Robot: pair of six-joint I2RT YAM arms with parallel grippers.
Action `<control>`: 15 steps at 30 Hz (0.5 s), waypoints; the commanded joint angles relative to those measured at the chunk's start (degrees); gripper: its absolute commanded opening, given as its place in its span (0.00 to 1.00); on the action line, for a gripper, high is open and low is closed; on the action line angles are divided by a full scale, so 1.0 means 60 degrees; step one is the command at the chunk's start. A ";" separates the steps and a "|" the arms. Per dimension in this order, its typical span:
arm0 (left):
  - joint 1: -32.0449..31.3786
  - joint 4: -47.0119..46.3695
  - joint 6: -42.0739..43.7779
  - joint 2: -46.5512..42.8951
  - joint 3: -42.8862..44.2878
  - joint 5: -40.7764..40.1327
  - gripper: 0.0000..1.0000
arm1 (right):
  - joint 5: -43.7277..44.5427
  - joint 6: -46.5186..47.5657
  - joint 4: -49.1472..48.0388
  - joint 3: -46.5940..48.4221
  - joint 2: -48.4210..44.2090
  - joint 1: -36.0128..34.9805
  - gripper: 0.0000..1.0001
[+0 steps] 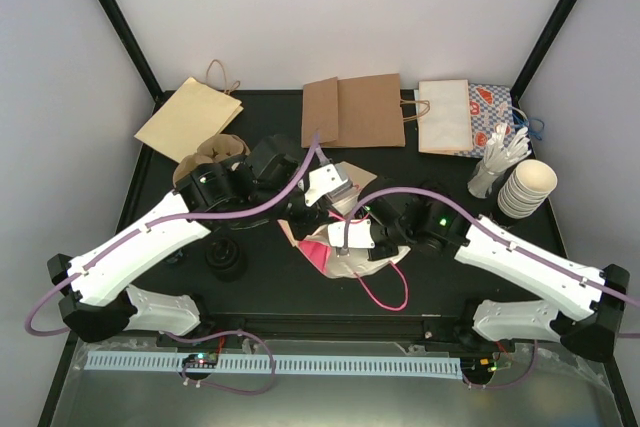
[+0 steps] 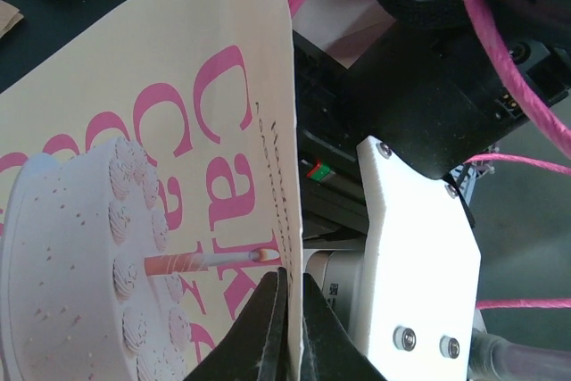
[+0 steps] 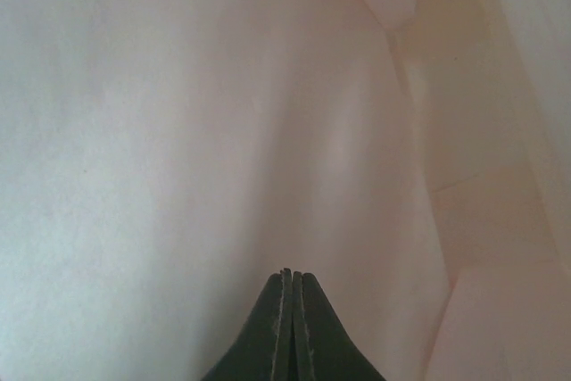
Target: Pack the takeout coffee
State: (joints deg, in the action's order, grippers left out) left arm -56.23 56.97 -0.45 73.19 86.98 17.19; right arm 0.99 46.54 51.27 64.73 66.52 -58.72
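A cream paper bag (image 1: 345,259) with pink "Cake" print and pink cord handles is held up by my left gripper over the table's centre. My left gripper (image 1: 318,209) reaches it from the far left. In the left wrist view the left gripper (image 2: 292,278) is shut on the bag's top edge (image 2: 134,176). My right gripper (image 1: 350,239) sits on the bag from the right. In the right wrist view the right gripper (image 3: 293,276) is shut with nothing between the jaws, and pale bag paper (image 3: 178,131) fills the view. The small white coffee cup is not in view.
Flat brown bags (image 1: 352,112), a tan bag (image 1: 188,117) and white and patterned bags (image 1: 445,117) lie along the back. A stack of cream cups (image 1: 527,187) and a holder of white utensils (image 1: 490,172) stand at the right. Black lids (image 1: 225,259) sit front left.
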 commanded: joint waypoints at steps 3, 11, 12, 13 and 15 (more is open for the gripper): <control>-0.0107 -0.0461 -0.0262 -0.0141 0.0642 0.0868 0.02 | 0.1096 -0.0335 -0.0016 0.0399 0.0528 0.0097 0.01; -0.0092 -0.0656 -0.0801 -0.0025 0.0865 0.0747 0.02 | 0.3286 0.0935 -0.2175 -0.0633 -0.0177 -0.0545 0.01; -0.0092 -0.0658 -0.0872 -0.0032 0.0895 0.0780 0.02 | 0.3509 0.1082 -0.2411 -0.0746 -0.0231 -0.0605 0.01; -0.0092 -0.0661 -0.0921 -0.0026 0.0935 0.0833 0.01 | 0.3745 0.1194 -0.2687 -0.0907 -0.0289 -0.0662 0.01; -0.0078 -0.0649 -0.0998 0.0281 0.0989 0.0975 0.02 | 0.4011 0.1365 -0.2993 -0.1019 -0.0343 -0.0667 0.01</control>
State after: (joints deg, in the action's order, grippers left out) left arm -55.96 56.93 -3.99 73.38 89.32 17.10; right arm 16.67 51.55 41.85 60.66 65.34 -62.24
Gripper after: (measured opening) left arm 0.018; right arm 0.017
